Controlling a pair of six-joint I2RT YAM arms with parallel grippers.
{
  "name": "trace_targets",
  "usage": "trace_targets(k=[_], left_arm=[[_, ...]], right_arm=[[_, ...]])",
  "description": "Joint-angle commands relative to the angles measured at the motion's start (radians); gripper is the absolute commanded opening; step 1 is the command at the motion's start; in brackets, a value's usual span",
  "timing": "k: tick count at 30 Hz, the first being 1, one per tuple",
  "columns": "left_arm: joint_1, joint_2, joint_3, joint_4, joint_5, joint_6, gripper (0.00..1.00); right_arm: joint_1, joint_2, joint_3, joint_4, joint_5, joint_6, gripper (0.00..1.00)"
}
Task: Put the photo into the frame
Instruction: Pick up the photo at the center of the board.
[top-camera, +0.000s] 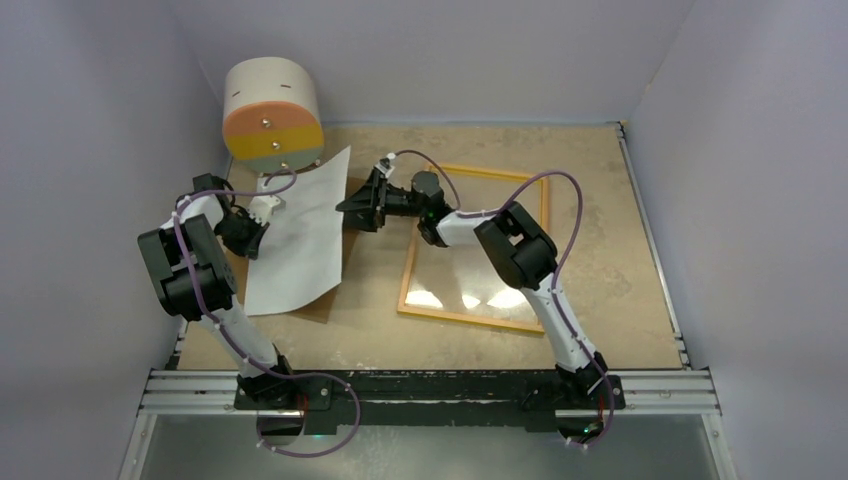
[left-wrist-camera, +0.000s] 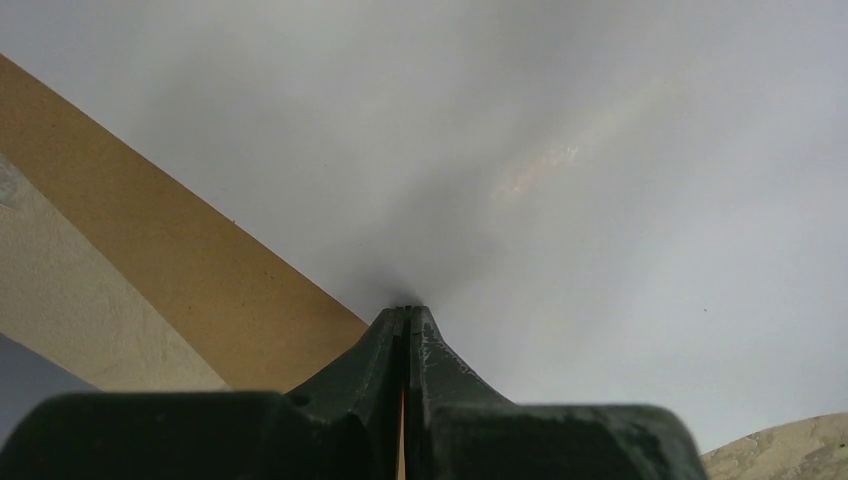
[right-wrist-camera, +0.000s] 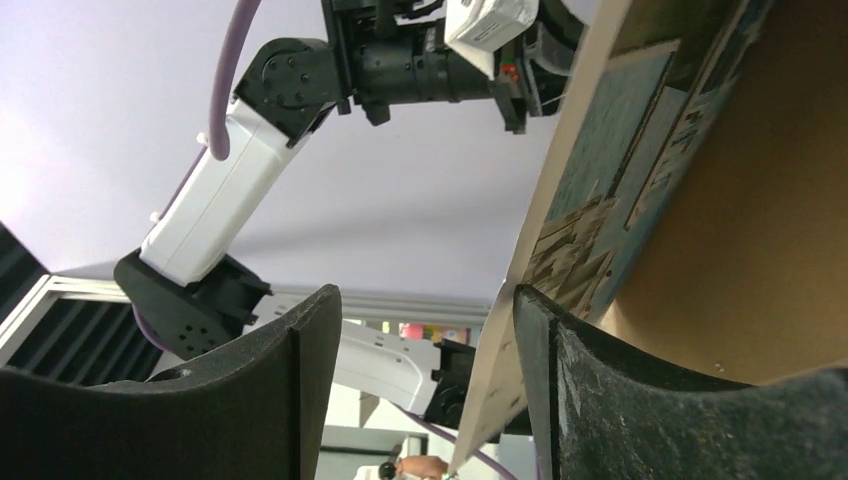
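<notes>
The photo (top-camera: 300, 225) is white back up at the left and lifted off the table. My left gripper (top-camera: 262, 213) is shut on its left edge; in the left wrist view the jaws (left-wrist-camera: 407, 315) are pinched on the pale sheet (left-wrist-camera: 600, 200). My right gripper (top-camera: 352, 210) is open at the photo's right edge. In the right wrist view the edge of the print (right-wrist-camera: 590, 200) stands between the fingers (right-wrist-camera: 420, 330), close to the right one. The yellow frame (top-camera: 408, 272) lies flat at centre right, apart from both grippers.
A brown backing board (top-camera: 322, 303) lies under the photo and also shows in the left wrist view (left-wrist-camera: 150, 250) and the right wrist view (right-wrist-camera: 750, 250). A beige cylinder with orange and yellow bands (top-camera: 272, 115) stands at the back left. Walls close in the table.
</notes>
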Motion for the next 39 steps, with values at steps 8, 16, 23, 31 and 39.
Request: trace_targets(k=[8,16,23,31,39], left_arm=[[-0.024,0.041,-0.008,-0.024,0.077,0.020,0.02],[-0.025,0.045,-0.004,-0.030,0.085,0.017,0.02],[-0.025,0.044,-0.004,-0.035,0.086,0.020,0.02],[-0.025,0.020,0.061,-0.080,0.112,-0.017,0.38],[-0.025,-0.009,0.156,-0.170,0.173,-0.013,0.52]], right_arm=[[0.019,-0.016,-0.028,-0.090,-0.029,-0.071,0.62],[0.019,-0.113,0.005,-0.586,0.108,-0.442,0.50],[0.019,-0.121,0.012,-0.619,0.143,-0.469,0.18],[0.004,-0.211,-0.004,-0.704,0.138,-0.545,0.00],[-0.147,-0.545,-0.385,-0.840,0.169,-0.675,0.00]])
